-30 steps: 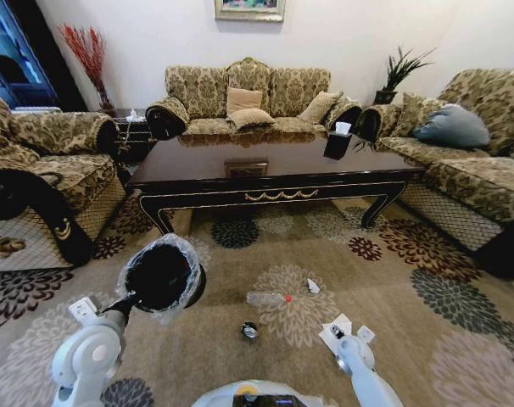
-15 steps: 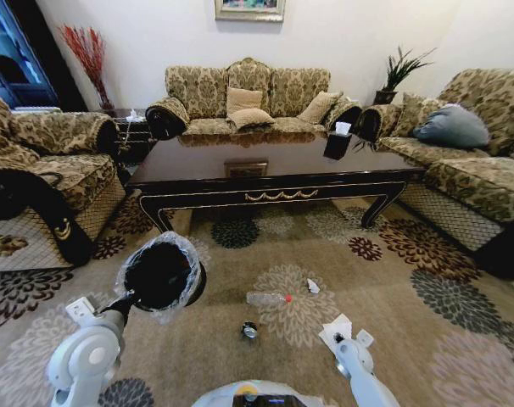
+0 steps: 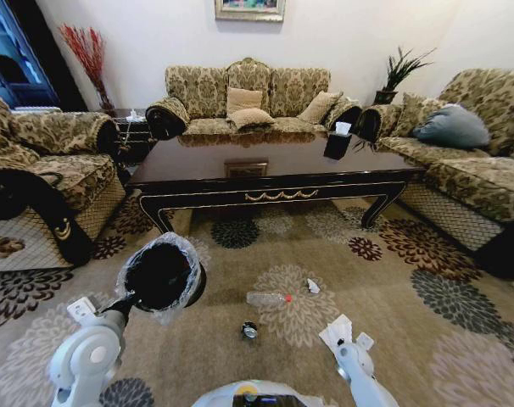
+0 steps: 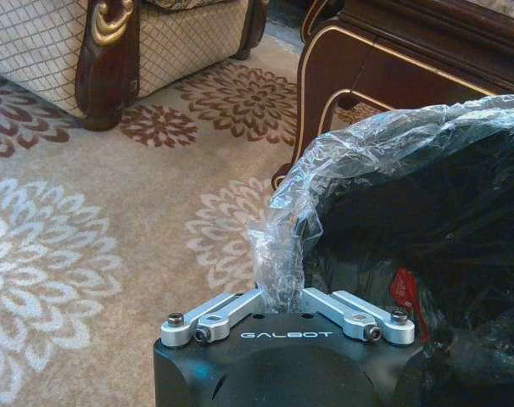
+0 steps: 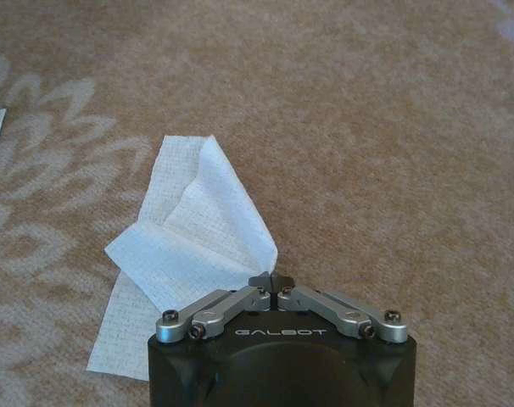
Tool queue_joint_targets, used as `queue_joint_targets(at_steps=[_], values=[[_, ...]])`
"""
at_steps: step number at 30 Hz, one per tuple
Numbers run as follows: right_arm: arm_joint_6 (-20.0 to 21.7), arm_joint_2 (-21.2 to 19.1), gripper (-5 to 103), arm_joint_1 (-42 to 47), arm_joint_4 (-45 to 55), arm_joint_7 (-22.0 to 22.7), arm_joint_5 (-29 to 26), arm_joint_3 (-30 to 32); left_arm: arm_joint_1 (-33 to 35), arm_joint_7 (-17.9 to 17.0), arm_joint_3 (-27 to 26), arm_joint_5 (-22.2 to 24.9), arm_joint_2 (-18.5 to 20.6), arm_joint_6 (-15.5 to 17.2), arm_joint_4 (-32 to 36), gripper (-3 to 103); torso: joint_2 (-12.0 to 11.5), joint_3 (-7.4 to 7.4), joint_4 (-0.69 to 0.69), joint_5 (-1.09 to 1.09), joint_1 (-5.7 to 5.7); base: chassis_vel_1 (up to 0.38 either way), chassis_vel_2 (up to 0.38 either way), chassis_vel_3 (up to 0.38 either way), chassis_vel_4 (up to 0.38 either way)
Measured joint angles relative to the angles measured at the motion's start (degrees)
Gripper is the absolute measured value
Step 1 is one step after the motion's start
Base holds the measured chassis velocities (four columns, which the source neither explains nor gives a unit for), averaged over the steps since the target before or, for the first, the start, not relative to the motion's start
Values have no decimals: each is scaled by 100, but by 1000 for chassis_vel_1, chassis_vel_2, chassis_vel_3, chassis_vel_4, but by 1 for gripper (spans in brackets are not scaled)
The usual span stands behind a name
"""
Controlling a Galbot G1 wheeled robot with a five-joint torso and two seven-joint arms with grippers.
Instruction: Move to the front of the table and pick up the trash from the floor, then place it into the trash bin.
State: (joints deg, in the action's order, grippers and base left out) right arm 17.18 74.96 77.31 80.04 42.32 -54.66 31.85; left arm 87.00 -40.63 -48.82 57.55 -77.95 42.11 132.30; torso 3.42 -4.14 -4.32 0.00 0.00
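The dark table (image 3: pixel 274 172) stands ahead on the carpet. My left gripper (image 3: pixel 128 302) is shut on the rim of the black trash bin (image 3: pixel 159 275), which is held off the floor. In the left wrist view, the left gripper (image 4: pixel 279 292) pinches the bag-covered rim of the bin (image 4: pixel 427 246). The trash lies on the carpet: a clear bottle (image 3: pixel 268 298), a small white scrap (image 3: pixel 313 286) and a dark round piece (image 3: pixel 249 330). My right gripper (image 3: pixel 349 346) is low at the white paper sheet (image 3: pixel 335 329). In the right wrist view, the right gripper (image 5: pixel 272 280) is shut on an edge of the paper (image 5: pixel 189 242).
Sofas (image 3: pixel 248 97) ring the table on three sides, with an armchair (image 3: pixel 45 178) close on the left. A small black tissue box (image 3: pixel 337 144) stands on the table. A table leg (image 4: pixel 325 102) is just behind the bin. Open carpet (image 3: pixel 427 339) lies to the right.
My right gripper has drawn back a little toward me, and the paper sheet stands up slightly at its tip. The left arm and bin have barely moved.
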Motion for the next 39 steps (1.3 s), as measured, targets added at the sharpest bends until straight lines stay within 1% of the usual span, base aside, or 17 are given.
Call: queue_joint_targets(at_steps=[6,8,9,11,12,13,14,17,18,23,24,27,28,30,32,37,39], values=[[-228,12,0,127,185,-185,297,-5,-3,-2,33,-4,2,0,-10,0,0,0,0,0,0,0,0,0,0],[-590,13,0,198,324,-495,613,-11,1,-4,87,-20,-17,1,-10,0,0,0,0,0,0,0,0,0,0],[-590,13,0,198,324,-495,613,-11,1,-4,87,-20,-17,1,-10,0,0,0,0,0,0,0,0,0,0],[-1058,7,0,270,476,-949,1012,-32,16,-5,151,-66,-45,2,-15,0,0,0,-1,1,0,0,0,0,0],[-1394,-4,0,321,636,-1293,1245,-51,38,-5,216,-134,-72,2,-36,0,0,0,-1,1,0,0,0,0,0],[-1637,-16,0,358,789,-1548,1341,-73,58,-4,274,-195,-99,2,-55,0,0,0,-1,1,0,0,0,0,0],[-1637,-16,0,358,789,-1548,1341,-73,58,-4,274,-195,-99,2,-55,0,0,0,-1,1,0,0,0,0,0],[-2363,-56,0,421,1297,-2310,1492,-182,117,16,486,-361,-260,4,-130,0,0,0,1,-1,0,0,0,0,0],[-2363,-56,0,421,1297,-2310,1492,-182,117,16,486,-361,-260,4,-130,0,0,0,1,-1,0,0,0,0,0],[-3034,-221,0,498,2141,-3344,1365,-566,132,138,804,-638,-488,4,-323,0,0,0,0,0,0,0,0,0,0],[-3034,-221,0,498,2141,-3344,1365,-566,132,138,804,-638,-488,4,-323,0,0,0,0,0,0,0,0,0,0],[-3409,-414,0,534,2433,-4105,1334,-920,111,160,954,-707,-554,4,-439,0,0,0,0,0,0,0,0,0,0],[-3409,-414,0,534,2433,-4105,1334,-920,111,160,954,-707,-554,4,-439,0,0,0,0,0,0,0,0,0,0],[-3651,-623,0,500,2550,-4527,1317,-1296,82,204,1109,-818,-604,4,-558,0,0,0,0,2,0,0,0,0,0],[-3714,-694,0,471,2565,-4636,1321,-1418,74,235,1175,-885,-622,4,-607,0,0,0,0,2,0,0,0,0,0],[-4044,-1040,0,281,2596,-5194,1427,-2110,52,380,1662,-1319,-819,-54,-958,0,0,0,0,1,0,0,0,0,0],[-4104,-1089,0,246,2611,-5271,1444,-2215,45,388,1728,-1361,-855,-65,-1017,0,0,0,-1,0,0,0,0,0,0]])
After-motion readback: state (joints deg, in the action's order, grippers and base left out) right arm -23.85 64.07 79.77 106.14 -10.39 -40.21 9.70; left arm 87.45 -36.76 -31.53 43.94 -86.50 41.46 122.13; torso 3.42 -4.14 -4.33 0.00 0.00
